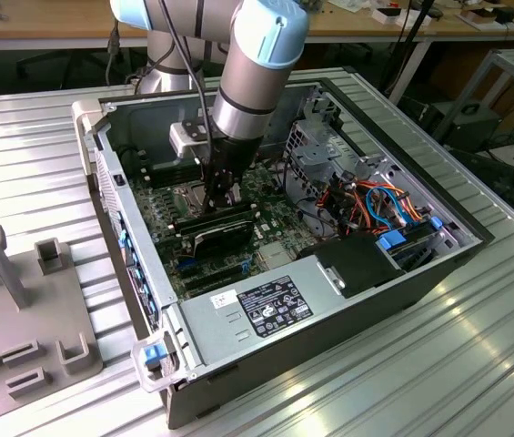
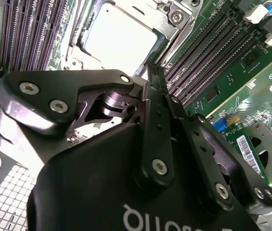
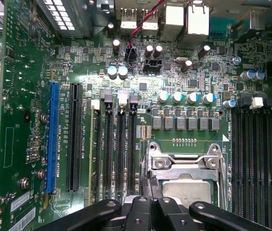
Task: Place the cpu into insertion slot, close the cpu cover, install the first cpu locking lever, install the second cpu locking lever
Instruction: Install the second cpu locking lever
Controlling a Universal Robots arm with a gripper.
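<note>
**Exterior view: end effector lowered over the seated cpu inside the open case**

Exterior view coverage shows the arm reaching down into the open computer case (image 1: 347, 300), which is laid on its side on the ribbed metal counter (image 1: 20, 155) so that the motherboard (image 1: 170, 228) faces upward and can be reached from above. The end effector (image 1: 223, 198) is held just over the socket area, between the memory slot banks.

In the second wrist view, the cpu (image 2: 118, 39) is seen lying flat in the insertion slot (image 2: 85, 50), its dull silver top facing up. The cpu cover (image 2: 167, 21) appears to be folded down around the chip, its window framing the metal top, so placement is judged done and the cover is judged closed or nearly so. Whether either locking lever is latched cannot be told.

In the first wrist view the cpu cover (image 3: 184, 161) is seen as a silvery frame with two screws at its far edge, and the cpu (image 3: 186, 191) sits within it, with the long black memory slots (image 3: 119, 149) running to either side. The end effector (image 3: 151, 202) is seen with its two fingers brought together or nearly so, tips just above the near edge of the socket frame. Nothing is seen gripped between them. Such a narrow stance is judged suited to pressing on or hooking a thin lever rather than to carrying a part.
</note>
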